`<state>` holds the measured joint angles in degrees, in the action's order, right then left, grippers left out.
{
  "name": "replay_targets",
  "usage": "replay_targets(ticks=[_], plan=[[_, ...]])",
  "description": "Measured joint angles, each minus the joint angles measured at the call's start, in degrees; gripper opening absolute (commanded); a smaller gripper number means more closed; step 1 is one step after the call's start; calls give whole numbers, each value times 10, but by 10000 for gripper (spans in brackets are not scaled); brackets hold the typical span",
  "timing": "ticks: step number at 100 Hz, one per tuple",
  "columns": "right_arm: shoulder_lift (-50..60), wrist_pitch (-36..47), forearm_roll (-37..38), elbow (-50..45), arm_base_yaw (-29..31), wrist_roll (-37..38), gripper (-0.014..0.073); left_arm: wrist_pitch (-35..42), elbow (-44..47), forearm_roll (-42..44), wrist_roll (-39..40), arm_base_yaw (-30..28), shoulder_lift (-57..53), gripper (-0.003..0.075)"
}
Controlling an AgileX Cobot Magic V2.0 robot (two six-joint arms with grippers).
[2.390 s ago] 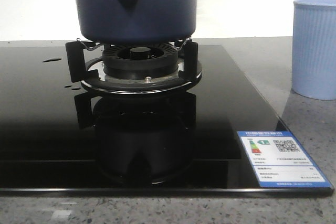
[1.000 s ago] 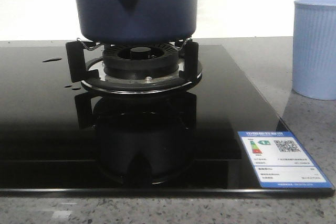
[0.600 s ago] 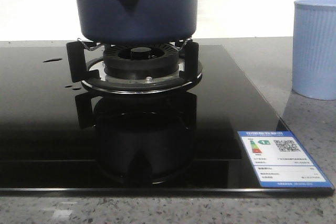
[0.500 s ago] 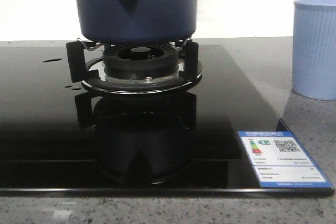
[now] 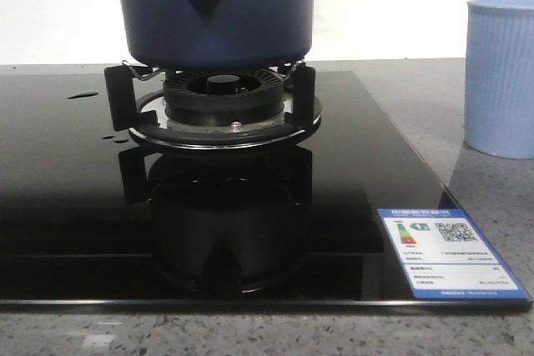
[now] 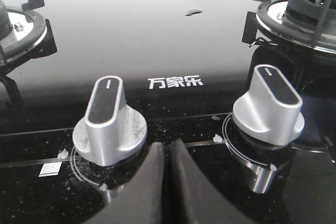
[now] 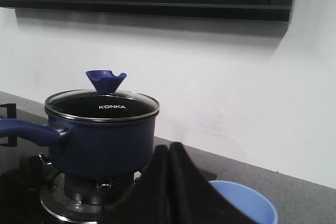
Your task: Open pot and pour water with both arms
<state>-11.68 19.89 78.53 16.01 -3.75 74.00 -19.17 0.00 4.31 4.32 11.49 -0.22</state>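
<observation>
I see the pot (image 5: 215,10) sitting on the burner grate (image 5: 221,102) of the black glass hob (image 5: 75,172), its glass lid (image 7: 102,104) on, with a blue knob (image 7: 106,81) on top. The pale blue cup (image 5: 501,77) stands on the counter, off to the right. My left gripper (image 6: 167,153) hangs above the hob between two silver dials (image 6: 107,121), fingers pressed together on nothing. My right gripper (image 7: 169,153) is likewise closed and empty, well short of the pot.

The burner (image 5: 224,97) is viewed low and close from the front. The knobs (image 6: 108,122) are seen closely by the left wrist camera; the pot (image 7: 100,139) and burner, probably from farther, by the right.
</observation>
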Motion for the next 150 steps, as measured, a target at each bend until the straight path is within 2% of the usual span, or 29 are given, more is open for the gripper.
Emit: replay_targets(ticks=[50, 60, 67, 75, 84, 111, 116, 121, 133, 138, 143, 150], plan=[[0, -18, 1, -4, 0, 0, -67, 0, 0, 0, 0, 0, 0, -19], [0, -46, 36, -9, 0, 5, -67, 0, 0, 0, 0, 0, 0, -19], [0, -59, 95, -14, 0, 52, -67, 0, 0, 0, 0, 0, 0, -19], [0, -63, 201, -24, 0, 182, -67, 0, 0, 0, 0, 0, 0, -19], [0, -63, 244, -46, 0, 267, -67, 0, 0, 0, 0, 0, 0, -19], [0, -103, 265, -123, 0, 304, -67, 0, 0, 0, 0, 0, 0, -19], [0, -120, 241, -125, 0, 279, -67, 0, 0, 0, 0, 0, 0, -19], [0, -141, 177, -125, 0, 210, -67, 0, 0, 0, 0, 0, 0, -19], [0, -199, -78, -115, 0, -68, -67, 0, 0, 0, 0, 0, 0, -19], [3, -228, -179, -112, 0, -157, -67, 0, 0, 0, 0, 0, 0, -19], [5, -254, -228, -109, 0, -210, -67, 0, 0, 0, 0, 0, 0, -19], [6, -277, -261, -109, 0, -247, -67, 0, 0, 0, 0, 0, 0, -19]])
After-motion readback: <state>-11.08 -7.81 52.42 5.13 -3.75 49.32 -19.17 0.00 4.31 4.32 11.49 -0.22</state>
